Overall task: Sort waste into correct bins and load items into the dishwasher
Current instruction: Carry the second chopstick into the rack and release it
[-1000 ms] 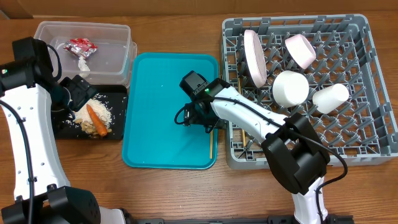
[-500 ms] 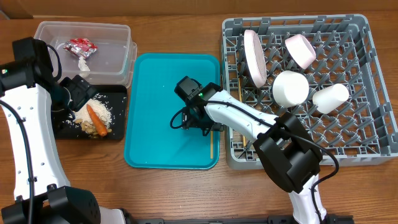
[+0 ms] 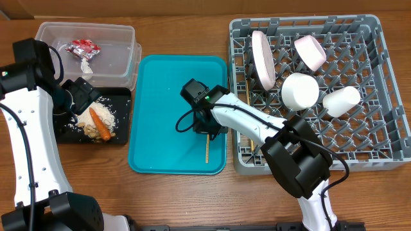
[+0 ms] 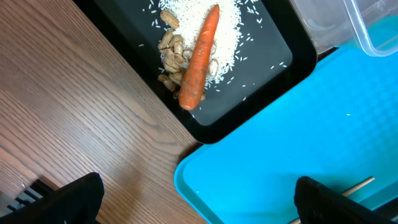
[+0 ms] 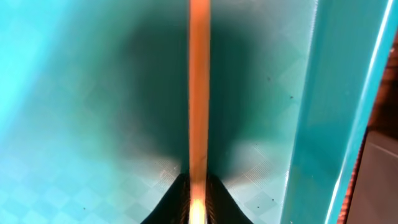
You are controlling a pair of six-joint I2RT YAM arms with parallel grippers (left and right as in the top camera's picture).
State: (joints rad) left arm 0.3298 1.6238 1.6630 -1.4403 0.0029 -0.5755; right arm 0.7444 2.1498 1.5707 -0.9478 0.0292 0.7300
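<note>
Right gripper (image 5: pixel 198 200) is pinching a wooden chopstick (image 5: pixel 199 81) that pokes straight out past its tips over the teal serving tray (image 5: pixel 74 124). Left gripper (image 4: pixel 199 202) is spread wide open. The carrot (image 4: pixel 199 56) and nut shells (image 4: pixel 169 53) sit on rice in the black tray (image 4: pixel 267 93), just ahead of it.

No legible text or labels anywhere.

A thin wooden chopstick (image 5: pixel 199 93) runs straight up the frame, blurred, with its near end pinched between the dark tips of the right gripper (image 5: pixel 198 202). Behind it lies the shadowed floor of a teal plastic serving tray (image 5: pixel 74 124), whose raised rim stands at right.
</note>
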